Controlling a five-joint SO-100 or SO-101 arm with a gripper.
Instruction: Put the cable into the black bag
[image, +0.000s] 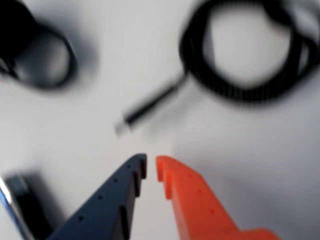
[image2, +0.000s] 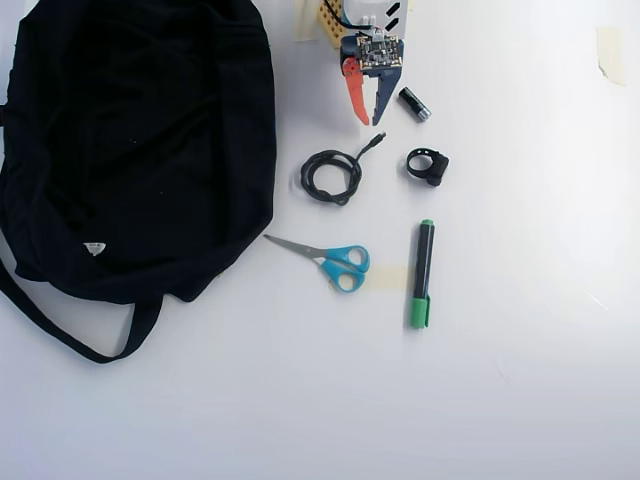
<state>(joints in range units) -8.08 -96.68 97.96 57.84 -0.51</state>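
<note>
Overhead view: arm at top of table, fingers nearly together, cable free

Overhead cam shows the arm coming in from the top edge, wrist board facing up, gripper (image2: 366, 118) pointing down-frame toward the table centre. Orange finger (image2: 355, 95) sits on the left in this view, dark blue finger on the right; tips lie close w/ only a narrow slit between them, nothing held. Wrist cam agrees: gripper (image: 151, 167) enters from the bottom edge, blue finger left, orange right, tips almost meeting over bare white table, empty.

Cable (image2: 333, 175) lies as a small loose coil on the table just below the fingertips in the overhead view, its free end w/ plug running up-right toward the gripper, not touching it. In the wrist view the cable (image: 240, 75) is top right, blurred, plug end stretching toward centre frame.

Black bag (image2: 140, 140) fills the top-left of the overhead view, strap looping off its lower edge, small white tag near the bottom. Cable is near the bag's right edge but apart from it.

Other items, overhead: black ring clip (image2: 428, 165) right of the cable, small black cylinder (image2: 414, 104) just right of the gripper, scissors (image2: 330, 260) w/ blue handles below the cable, green marker (image2: 422, 273) to their right.
</note>
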